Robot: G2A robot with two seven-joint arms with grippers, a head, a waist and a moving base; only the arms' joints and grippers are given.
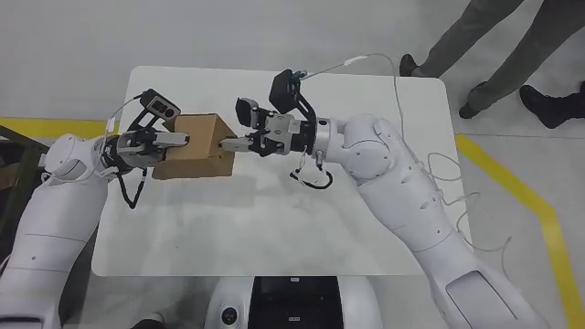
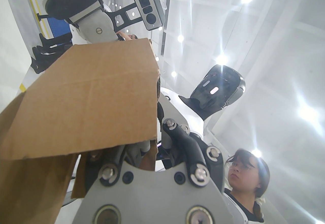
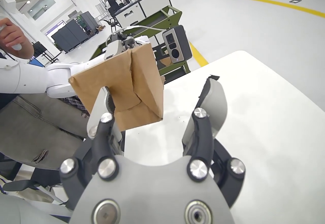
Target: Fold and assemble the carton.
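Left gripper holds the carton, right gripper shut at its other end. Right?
No. The right gripper is open, jaws spread at the end of the carton, as the right wrist view shows. The rest stands.

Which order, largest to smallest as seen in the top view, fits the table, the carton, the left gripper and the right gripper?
1. table
2. carton
3. left gripper and right gripper: they look about alike, so I do not rank one above the other.
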